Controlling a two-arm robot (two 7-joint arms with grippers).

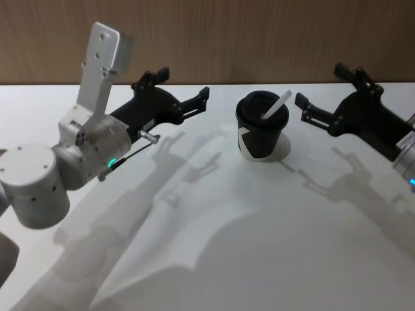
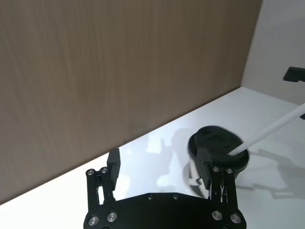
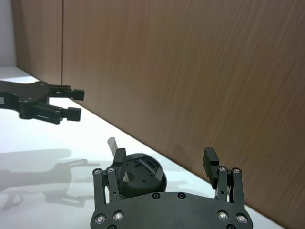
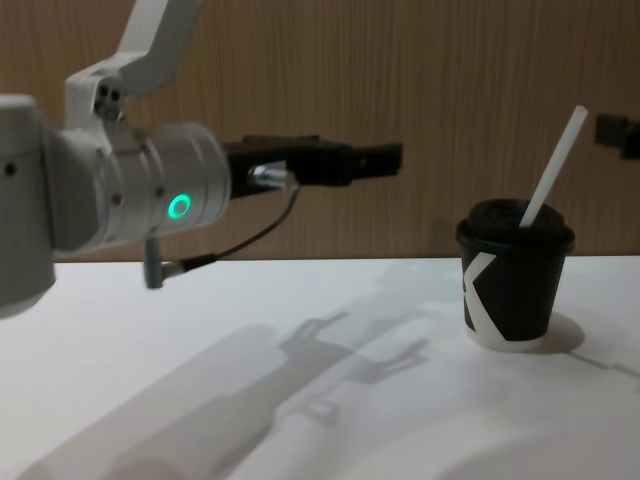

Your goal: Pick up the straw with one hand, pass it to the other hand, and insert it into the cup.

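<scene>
My left claw (image 1: 185,84) hung spread and empty above the white table (image 1: 214,246), just to the left of the cup (image 1: 261,127), its fingertips pointing toward it without touching. My right claw (image 1: 320,92) was spread and empty too, hovering on the cup's other side, a little apart from it. The cup stood upright on the table near the wooden wall (image 1: 227,39), its white mark facing me. The straw (image 1: 276,104) stood in the lid's hole, leaning up and toward my right, most of its length sticking out. A thin black cable (image 4: 240,240) looped under my left wrist, beside the green light (image 4: 180,207).
</scene>
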